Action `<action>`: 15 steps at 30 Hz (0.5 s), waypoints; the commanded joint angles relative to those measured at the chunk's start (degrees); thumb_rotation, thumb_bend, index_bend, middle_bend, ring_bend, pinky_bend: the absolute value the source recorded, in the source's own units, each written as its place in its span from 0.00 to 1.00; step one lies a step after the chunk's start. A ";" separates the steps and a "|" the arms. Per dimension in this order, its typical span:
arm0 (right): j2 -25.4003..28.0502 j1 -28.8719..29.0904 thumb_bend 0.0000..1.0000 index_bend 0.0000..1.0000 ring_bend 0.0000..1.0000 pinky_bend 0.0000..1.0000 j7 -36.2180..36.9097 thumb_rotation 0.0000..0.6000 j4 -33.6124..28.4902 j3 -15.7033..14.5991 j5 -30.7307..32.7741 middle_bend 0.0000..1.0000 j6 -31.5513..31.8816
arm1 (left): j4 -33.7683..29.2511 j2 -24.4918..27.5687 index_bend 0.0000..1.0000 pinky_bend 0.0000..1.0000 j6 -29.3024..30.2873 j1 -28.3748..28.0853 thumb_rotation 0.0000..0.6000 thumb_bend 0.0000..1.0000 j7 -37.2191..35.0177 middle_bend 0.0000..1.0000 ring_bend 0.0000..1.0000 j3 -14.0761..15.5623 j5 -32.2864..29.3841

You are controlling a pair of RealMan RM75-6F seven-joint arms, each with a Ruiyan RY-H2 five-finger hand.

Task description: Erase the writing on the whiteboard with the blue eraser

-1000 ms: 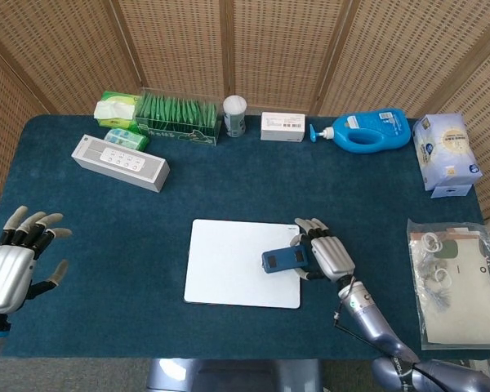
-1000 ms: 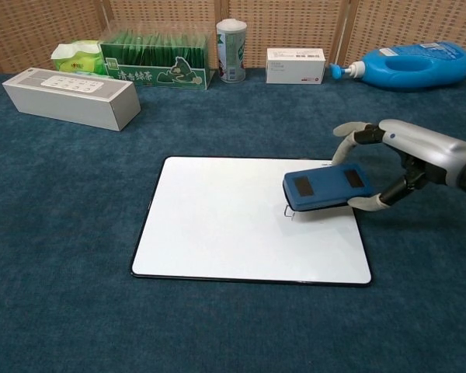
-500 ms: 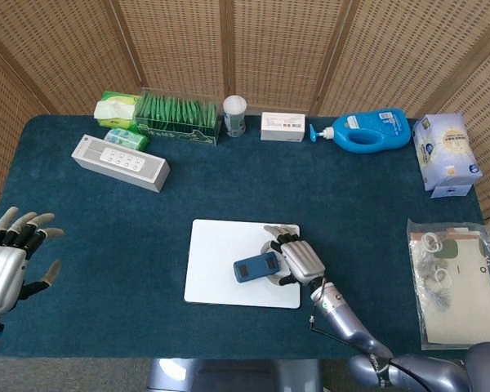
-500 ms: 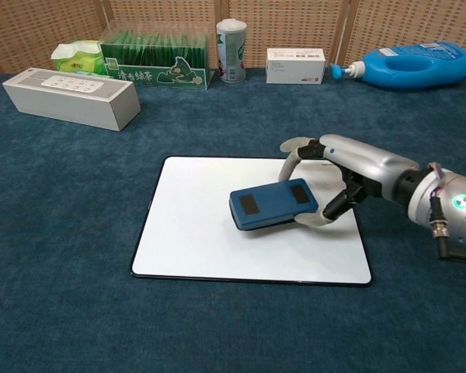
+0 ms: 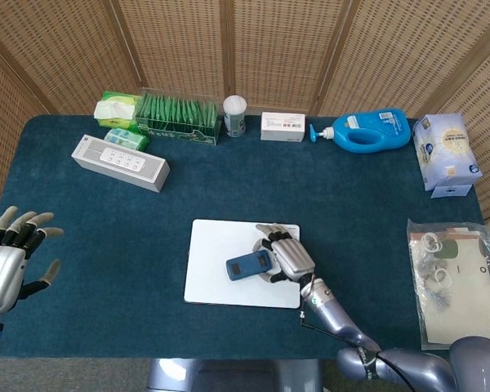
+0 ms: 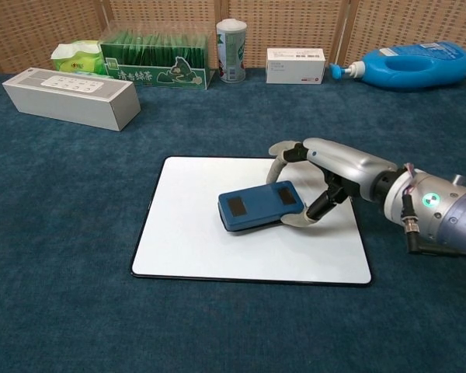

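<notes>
The white whiteboard lies flat in the middle of the blue table; its visible surface looks blank. My right hand grips the blue eraser by its right end, thumb on the near side and fingers on the far side. The eraser sits over the board's centre, close to its surface. My left hand hovers off the table's left front edge, fingers spread and holding nothing; it shows only in the head view.
Along the back stand a white speaker box, green tissue packs, a green box, a white can, a small white carton and a blue bottle. A tissue pack and a plastic bag lie at the right.
My right hand has carried the eraser leftward across the board, from its right edge to its centre. The small mark near the right edge no longer shows. The left hand has barely moved.
</notes>
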 commanded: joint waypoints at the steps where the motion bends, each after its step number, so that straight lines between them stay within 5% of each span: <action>1: -0.06 -0.20 0.24 0.74 0.00 0.00 0.24 1.00 0.31 -0.20 0.02 0.08 0.10 | -0.11 0.02 0.32 0.00 0.03 0.01 1.00 0.44 0.14 0.21 0.16 0.01 0.07; 15: 1.69 -2.36 0.24 0.74 0.00 0.00 1.31 1.00 0.84 -1.54 -0.13 0.08 1.73 | -0.78 0.20 0.32 0.00 0.64 0.25 1.00 0.44 0.91 0.21 0.16 0.00 0.76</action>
